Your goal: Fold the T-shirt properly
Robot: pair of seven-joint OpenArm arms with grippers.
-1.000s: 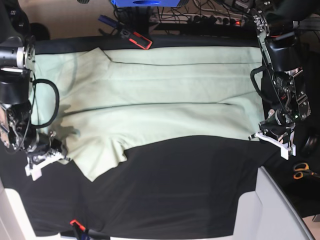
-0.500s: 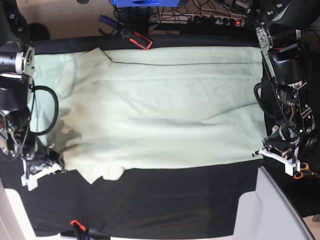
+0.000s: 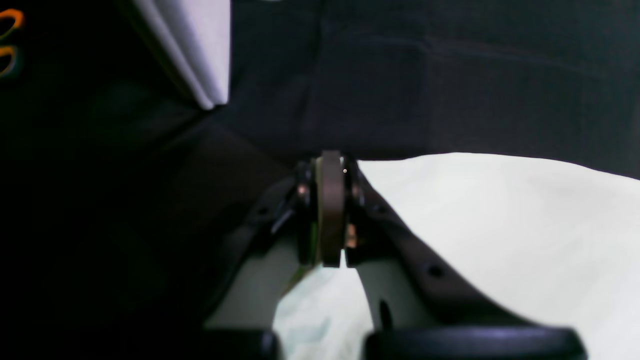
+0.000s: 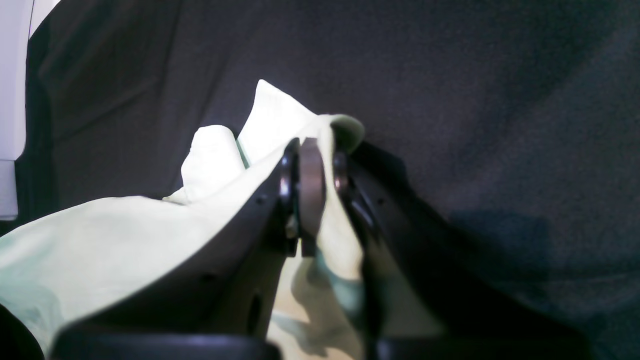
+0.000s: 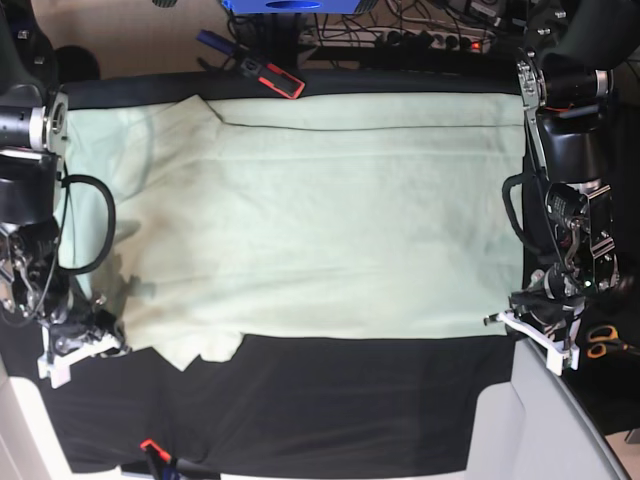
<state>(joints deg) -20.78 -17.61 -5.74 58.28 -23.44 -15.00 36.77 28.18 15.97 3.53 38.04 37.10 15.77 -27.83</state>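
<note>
T-shirt (image 5: 320, 215): pale mint-green, spread flat over the upper and middle part of the base view, its near edge running straight across just below the middle.
Desk (image 5: 350, 410): covered with black cloth, bare in the lower part of the frame.
Left end effector (image 5: 535, 330): at the right edge of the frame, fingers pressed together on the shirt's lower right corner; the left wrist view shows cloth between them.
Right end effector (image 5: 75, 345): at the lower left, fingers pinching the shirt's lower left corner, which bunches up in the right wrist view.
Scissors (image 5: 605, 343): orange handles, far right.
Red-black tool (image 5: 272, 77): at the top edge, just beside the shirt.
</note>
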